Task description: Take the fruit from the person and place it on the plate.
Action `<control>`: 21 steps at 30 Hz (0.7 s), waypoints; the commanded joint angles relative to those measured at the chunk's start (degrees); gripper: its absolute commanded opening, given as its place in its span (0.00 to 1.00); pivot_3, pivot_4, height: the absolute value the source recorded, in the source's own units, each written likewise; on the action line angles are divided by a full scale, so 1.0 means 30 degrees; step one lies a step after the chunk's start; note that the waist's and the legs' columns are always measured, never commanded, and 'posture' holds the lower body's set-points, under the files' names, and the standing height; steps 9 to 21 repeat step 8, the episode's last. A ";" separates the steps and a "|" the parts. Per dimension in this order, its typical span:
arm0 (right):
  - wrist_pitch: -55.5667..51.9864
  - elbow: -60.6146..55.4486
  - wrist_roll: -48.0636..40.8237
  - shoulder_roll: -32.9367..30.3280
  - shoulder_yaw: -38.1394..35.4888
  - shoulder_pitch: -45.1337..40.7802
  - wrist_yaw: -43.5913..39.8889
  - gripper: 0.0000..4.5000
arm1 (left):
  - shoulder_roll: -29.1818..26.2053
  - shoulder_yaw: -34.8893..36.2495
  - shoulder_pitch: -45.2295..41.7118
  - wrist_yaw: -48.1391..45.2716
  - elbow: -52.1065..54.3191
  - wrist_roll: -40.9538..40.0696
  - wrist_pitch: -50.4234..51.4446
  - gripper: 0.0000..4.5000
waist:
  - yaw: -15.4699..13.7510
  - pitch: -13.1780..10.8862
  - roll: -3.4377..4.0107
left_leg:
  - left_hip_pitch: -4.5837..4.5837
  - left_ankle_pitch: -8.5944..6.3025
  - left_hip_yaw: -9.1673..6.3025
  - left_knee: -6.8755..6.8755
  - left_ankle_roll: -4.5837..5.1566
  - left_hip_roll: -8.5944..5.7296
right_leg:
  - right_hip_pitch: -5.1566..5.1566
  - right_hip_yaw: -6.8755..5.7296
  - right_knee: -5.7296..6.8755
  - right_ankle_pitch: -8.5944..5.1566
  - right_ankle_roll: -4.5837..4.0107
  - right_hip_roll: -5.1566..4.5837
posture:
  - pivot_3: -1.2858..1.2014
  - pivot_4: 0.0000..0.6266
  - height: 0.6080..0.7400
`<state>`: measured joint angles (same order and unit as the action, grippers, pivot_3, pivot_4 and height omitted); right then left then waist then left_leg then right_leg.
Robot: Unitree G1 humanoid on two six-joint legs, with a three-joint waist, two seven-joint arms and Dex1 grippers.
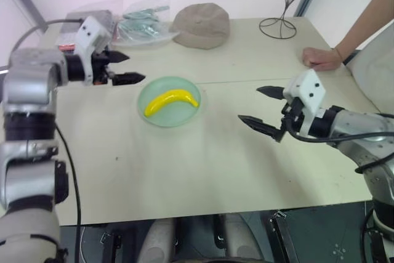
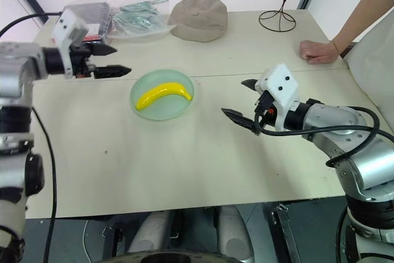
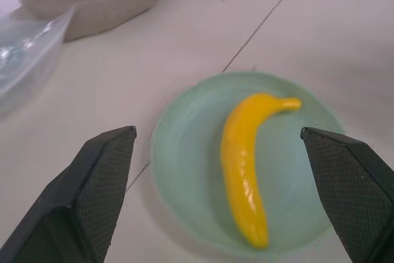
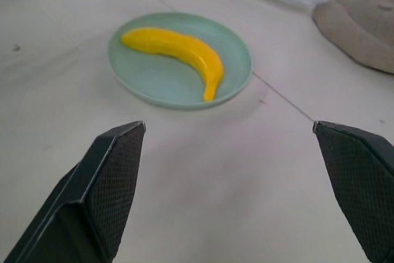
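The pale green plate [image 1: 149,118] is shown left of centre in the left eye view, on the cream table [image 1: 203,170]. A single item is contained in it: the yellow banana [image 1: 171,101], laid flat on the plate's floor and kept wholly inside the rim. The banana's long axis is seen to run from lower left to upper right, with the stem tip directed to the right and the curve arched toward the top of the frame. The left gripper [image 1: 122,68] is held at upper left, just beside the plate's upper-left rim, its jaws spread wide and empty. The right gripper [image 1: 263,108] is held right of centre, well apart from the plate, its jaws likewise spread wide with nothing between them. A tan cap [image 1: 202,24] and clear plastic bags [image 1: 140,21] are seen along the top edge. The person's hand [image 1: 321,58] is rested on the table at upper right.
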<state>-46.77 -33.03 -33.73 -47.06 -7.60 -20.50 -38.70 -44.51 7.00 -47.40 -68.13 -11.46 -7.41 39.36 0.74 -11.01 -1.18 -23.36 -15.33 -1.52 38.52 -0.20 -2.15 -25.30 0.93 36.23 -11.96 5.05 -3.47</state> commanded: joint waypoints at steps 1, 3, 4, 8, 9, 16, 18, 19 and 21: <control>0.0692 0.0214 0.0205 -0.0413 -0.0047 -0.0645 -0.0576 1.00 | -0.0520 0.1691 0.1393 0.1358 0.3719 -0.1387 0.1284 0.99 | -0.0052 0.0000 0.0000 | 0.0000 0.0000 -0.0001 0.0006 0.0000 0.0001 | 0.0000 -0.0004 0.0002 0.0001 -0.0001 -0.0001 | 0.52 0.24 1.00; 0.0772 0.0463 0.0250 -0.0494 0.0065 -0.0915 -0.0795 1.00 | -0.0644 0.2350 0.2711 0.1891 0.5575 -0.2192 0.2326 0.99 | -0.0058 0.0000 0.0000 | -0.0004 0.0000 -0.0019 0.0032 0.0000 0.0001 | 0.0021 -0.0013 0.0001 0.0001 -0.0001 -0.0004 | 0.52 0.24 1.00; 0.0837 0.0618 0.0279 -0.0539 0.0097 -0.1037 -0.0928 1.00 | -0.0702 0.2549 0.3332 0.2144 0.6363 -0.2496 0.2639 0.99 | -0.0047 0.0000 0.0000 | -0.0003 -0.0003 -0.0016 0.0052 0.0004 0.0000 | 0.0032 -0.0014 0.0001 0.0001 -0.0001 -0.0005 | 0.52 0.24 1.00; 0.1062 0.1124 0.0471 -0.0724 0.0259 -0.1427 -0.1438 1.00 | -0.0453 0.3240 0.4783 0.3544 0.8253 -0.3651 0.3764 0.99 | -0.0051 0.0000 0.0000 | 0.0006 -0.0009 -0.0016 0.0084 0.0013 0.0000 | 0.0060 -0.0017 0.0000 0.0001 0.0000 -0.0012 | 0.52 0.24 1.00; 0.1062 0.1124 0.0471 -0.0724 0.0259 -0.1427 -0.1438 1.00 | -0.0453 0.3240 0.4783 0.3544 0.8253 -0.3651 0.3764 0.99 | -0.0051 0.0000 0.0000 | 0.0006 -0.0009 -0.0016 0.0084 0.0013 0.0000 | 0.0060 -0.0017 0.0000 0.0001 0.0000 -0.0012 | 0.52 0.24 1.00; 0.1062 0.1124 0.0471 -0.0724 0.0259 -0.1427 -0.1438 1.00 | -0.0453 0.3240 0.4783 0.3544 0.8253 -0.3651 0.3764 0.99 | -0.0051 0.0000 0.0000 | 0.0006 -0.0009 -0.0016 0.0084 0.0013 0.0000 | 0.0060 -0.0017 0.0000 0.0001 0.0000 -0.0012 | 0.52 0.24 1.00; 0.1062 0.1124 0.0471 -0.0724 0.0259 -0.1427 -0.1438 1.00 | -0.0453 0.3240 0.4783 0.3544 0.8253 -0.3651 0.3764 0.99 | -0.0051 0.0000 0.0000 | 0.0006 -0.0009 -0.0016 0.0084 0.0013 0.0000 | 0.0060 -0.0017 0.0000 0.0001 0.0000 -0.0012 | 0.52 0.24 1.00; 0.1062 0.1124 0.0471 -0.0724 0.0259 -0.1427 -0.1438 1.00 | -0.0453 0.3240 0.4783 0.3544 0.8253 -0.3651 0.3764 0.99 | -0.0051 0.0000 0.0000 | 0.0006 -0.0009 -0.0016 0.0084 0.0013 0.0000 | 0.0060 -0.0017 0.0000 0.0001 0.0000 -0.0012 | 0.52 0.24 1.00; 0.1062 0.1124 0.0471 -0.0724 0.0259 -0.1427 -0.1438 1.00 | -0.0453 0.3240 0.4783 0.3544 0.8253 -0.3651 0.3764 0.99 | -0.0051 0.0000 0.0000 | 0.0006 -0.0009 -0.0016 0.0084 0.0013 0.0000 | 0.0060 -0.0017 0.0000 0.0001 0.0000 -0.0012 | 0.52 0.24 1.00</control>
